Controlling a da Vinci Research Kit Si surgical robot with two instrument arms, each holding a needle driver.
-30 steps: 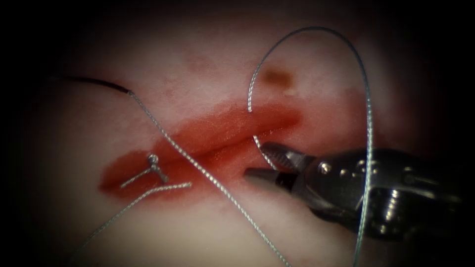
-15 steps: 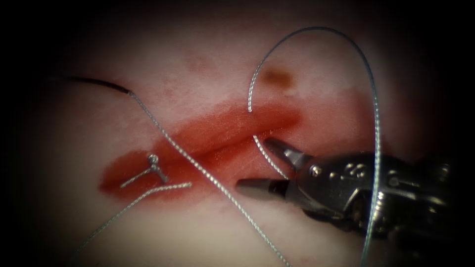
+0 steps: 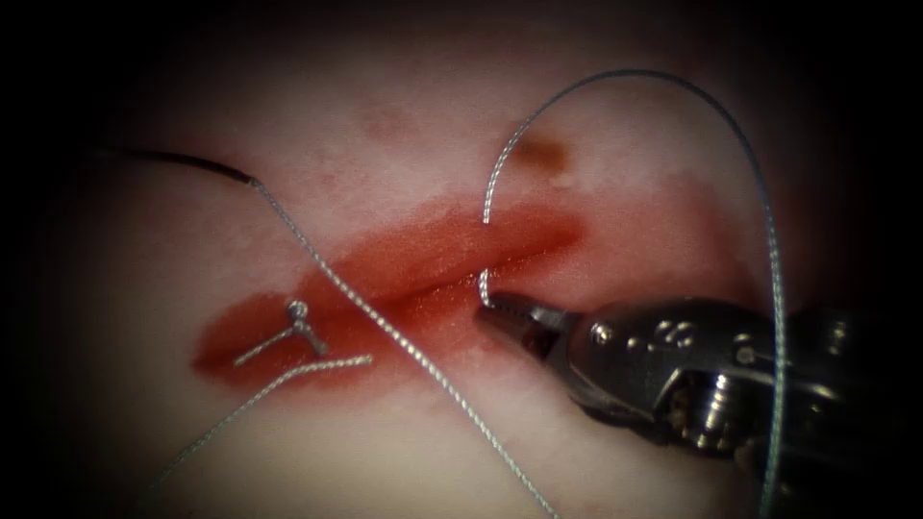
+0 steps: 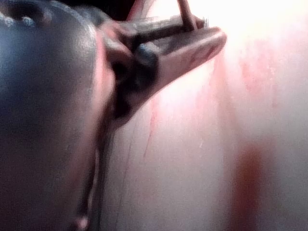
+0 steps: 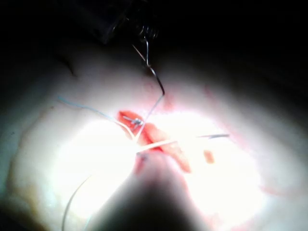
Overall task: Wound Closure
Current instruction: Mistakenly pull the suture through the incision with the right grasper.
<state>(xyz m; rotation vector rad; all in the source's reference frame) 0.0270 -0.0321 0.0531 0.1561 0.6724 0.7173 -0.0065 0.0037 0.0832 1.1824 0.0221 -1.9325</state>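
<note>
The cut [image 3: 423, 284] runs slantwise across the tissue [image 3: 365, 452], ringed by red fluid. My right tool [image 3: 500, 312] lies at the cut's right end, its jaws shut on the thread where it leaves the near lip. From the far lip that thread [image 3: 673, 82] arcs up and round in front of the tool. The needle [image 3: 183, 160], a dark curved length, lies above the tissue left of the cut, not in it, and a long strand [image 3: 404, 341] runs from it across the cut. My left tool [image 4: 211, 31] is shut on the needle [image 4: 185, 14].
A tied knot [image 3: 298, 312] with short cut ends sits at the cut's left end, and a loose thread tail [image 3: 317, 365] trails off below it. A small brown spot [image 3: 538, 151] marks the tissue above the cut's right end.
My right tool's jaws were open around the thread beside the cut; they have shut on it. The tool's body has stayed in about the same place, while the big loop has widened to the right.
</note>
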